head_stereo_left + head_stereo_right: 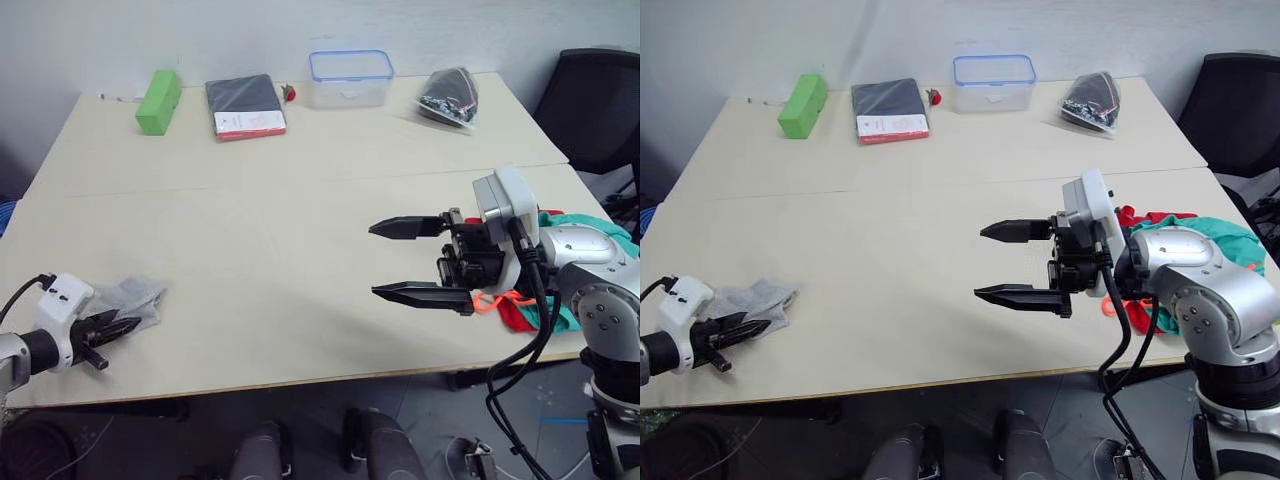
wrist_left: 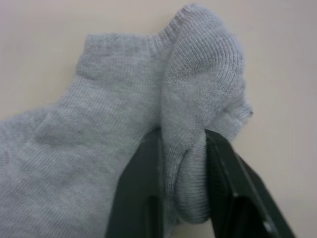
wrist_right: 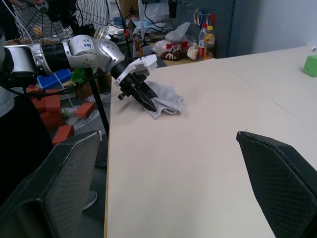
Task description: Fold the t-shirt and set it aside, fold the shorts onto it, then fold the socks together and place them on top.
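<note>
**A:** What do the socks (image 2: 148, 114) look like?

**B:** They are light grey and soft, with tiny knit ribs. They lie in a crumpled little heap near the left front edge of the pale, smooth table (image 1: 270, 250).

**A:** Is anything holding them?

**B:** Yes. The left gripper (image 1: 118, 327) has its two black fingers (image 2: 136, 193) squeezed together on a fold of sock. The fold bulges up between them.

**A:** And the other one?

**B:** The right gripper (image 1: 1015, 263) hangs over the table, well away from the socks. Its two pointy black fingers are spread wide apart, and nothing is between them.

**A:** Where are the big clothes?

**B:** Behind the right arm, at the right edge of the table. The shorts (image 1: 1220, 235) are teal-green cloth in a soft pile, with a bright orange string (image 1: 490, 300). The t-shirt (image 1: 1135, 217) is red, and bits of it peek out beside them.

**A:** What else is on the table?

**B:** At the far side sit a green block (image 1: 158, 100), a flat black book (image 1: 244, 104), a clear plastic box (image 1: 350, 78) with a blue rim, and a see-through bag (image 1: 450, 95).
</note>
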### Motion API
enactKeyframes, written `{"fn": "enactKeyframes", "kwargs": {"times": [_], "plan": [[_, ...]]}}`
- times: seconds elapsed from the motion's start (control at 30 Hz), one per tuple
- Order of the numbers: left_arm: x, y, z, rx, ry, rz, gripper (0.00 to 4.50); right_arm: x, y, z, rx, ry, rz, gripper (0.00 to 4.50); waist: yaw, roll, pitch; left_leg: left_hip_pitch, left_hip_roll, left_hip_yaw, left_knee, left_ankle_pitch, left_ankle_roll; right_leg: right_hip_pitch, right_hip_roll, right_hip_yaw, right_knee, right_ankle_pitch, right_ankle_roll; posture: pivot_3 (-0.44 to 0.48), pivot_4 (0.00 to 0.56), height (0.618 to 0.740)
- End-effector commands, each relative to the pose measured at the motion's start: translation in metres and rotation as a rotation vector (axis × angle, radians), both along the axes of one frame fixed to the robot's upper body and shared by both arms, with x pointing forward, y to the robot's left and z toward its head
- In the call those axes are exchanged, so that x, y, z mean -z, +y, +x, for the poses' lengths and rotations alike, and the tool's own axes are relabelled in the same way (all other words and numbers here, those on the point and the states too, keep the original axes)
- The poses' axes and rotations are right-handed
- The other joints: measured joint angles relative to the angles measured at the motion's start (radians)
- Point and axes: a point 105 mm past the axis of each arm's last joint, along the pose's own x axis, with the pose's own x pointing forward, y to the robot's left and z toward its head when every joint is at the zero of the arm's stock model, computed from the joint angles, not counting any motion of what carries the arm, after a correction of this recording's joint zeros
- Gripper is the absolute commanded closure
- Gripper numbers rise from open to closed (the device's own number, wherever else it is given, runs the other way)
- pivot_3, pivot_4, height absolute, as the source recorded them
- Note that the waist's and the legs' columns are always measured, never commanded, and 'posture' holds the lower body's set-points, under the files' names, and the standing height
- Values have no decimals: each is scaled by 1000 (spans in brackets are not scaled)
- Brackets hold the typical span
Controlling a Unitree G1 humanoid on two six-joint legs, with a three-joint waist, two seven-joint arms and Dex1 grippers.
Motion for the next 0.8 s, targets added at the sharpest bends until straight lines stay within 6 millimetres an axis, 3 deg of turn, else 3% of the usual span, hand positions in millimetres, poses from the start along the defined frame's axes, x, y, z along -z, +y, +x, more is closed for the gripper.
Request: {"fn": "enactKeyframes", "kwargs": {"times": [0.03, 0.13, 0.27, 0.53, 0.7, 0.8], "plan": [[-2, -52, 7, 157, 20, -93, 4494, -6, -4, -5, 17, -58, -9, 0, 6, 0, 0, 0, 0, 0, 0, 0, 0, 0, 0, 0, 0, 0, 0, 0, 150, 740], [-18, -104, 18, 306, -3, -139, 4494, -1, -8, -4, 37, -63, -33, 0, 24, 0, 0, -1, -2, 0, 0, 1, 0, 1, -1, 0, 0, 1, 2, 0, 150, 740], [-33, -164, 38, 372, -1, -212, 4494, 11, -14, -1, 85, -85, -83, 0, 29, -2, -1, -2, -3, 0, 2, 5, 1, 1, -1, 0, 0, 2, 4, 0, 150, 740], [-29, -252, 85, 366, 13, -180, 4494, 30, -20, 4, 169, -133, -155, 0, 25, -5, 1, -1, -1, 2, 4, 7, -1, 2, 12, 4, 0, 3, 5, 0, 150, 740], [-25, -280, 93, 358, 31, -163, 4494, 37, -24, 9, 224, -152, -180, 0, 22, -6, 1, -1, -1, 2, 4, 7, -1, 2, 12, 4, 0, 3, 5, 0, 150, 740], [-31, -284, 93, 353, 39, -212, 3658, 39, -24, 10, 236, -155, -183, 0, 25, -6, 1, -1, 0, 1, 4, 8, -2, 2, 12, 4, 0, 2, 4, 0, 150, 740]]}}
